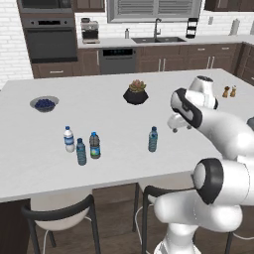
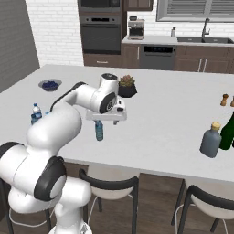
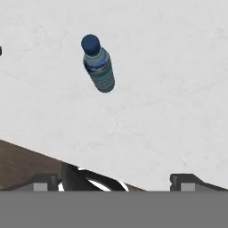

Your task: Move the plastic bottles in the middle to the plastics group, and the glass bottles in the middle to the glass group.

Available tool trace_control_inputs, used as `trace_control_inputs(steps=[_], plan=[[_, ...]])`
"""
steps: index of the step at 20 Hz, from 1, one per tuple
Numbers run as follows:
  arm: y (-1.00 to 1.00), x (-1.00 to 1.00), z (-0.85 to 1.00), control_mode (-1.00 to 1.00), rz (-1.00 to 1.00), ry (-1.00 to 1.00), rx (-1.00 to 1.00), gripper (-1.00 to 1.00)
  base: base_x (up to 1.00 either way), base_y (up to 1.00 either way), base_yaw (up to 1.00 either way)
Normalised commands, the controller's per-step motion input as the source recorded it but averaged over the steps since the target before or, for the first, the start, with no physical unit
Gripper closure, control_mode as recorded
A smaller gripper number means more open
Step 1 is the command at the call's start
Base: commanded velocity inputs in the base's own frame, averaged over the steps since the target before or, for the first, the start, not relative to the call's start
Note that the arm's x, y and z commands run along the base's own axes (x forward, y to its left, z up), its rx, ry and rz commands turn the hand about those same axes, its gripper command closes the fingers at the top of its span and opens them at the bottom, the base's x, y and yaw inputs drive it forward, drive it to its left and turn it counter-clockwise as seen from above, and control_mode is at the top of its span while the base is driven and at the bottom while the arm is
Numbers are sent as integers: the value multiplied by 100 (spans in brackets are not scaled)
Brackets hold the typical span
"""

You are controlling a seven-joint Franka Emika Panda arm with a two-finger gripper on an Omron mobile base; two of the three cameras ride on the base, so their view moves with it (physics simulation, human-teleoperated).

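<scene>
Near the counter's front edge, a slim blue water bottle [image 1: 153, 139] stands upright by itself, well apart from the three small bottles [image 1: 81, 146] clustered to the left, probably the plastics group it belongs with. Far to the right, a broad grey glass bottle [image 2: 210, 140] sits beside a dark green one [image 2: 227, 131]. To the right of the lone bottle hovers the gripper [image 2: 106, 119], fingers spread wide and empty, seemingly lining up for a grasp.

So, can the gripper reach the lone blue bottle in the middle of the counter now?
Probably yes. The gripper hangs open above the counter, and the blue bottle stands upright with nothing near it.
</scene>
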Motion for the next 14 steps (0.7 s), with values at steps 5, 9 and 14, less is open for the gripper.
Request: trace_control_inputs(steps=[5,9,14], plan=[[62,1,0,-100,0,-1,0,-100,0,0,0],[58,4,0,-100,0,-1,0,-100,0,0,0],[42,21,-11,-100,0,3,0,-100,0,0,0]])
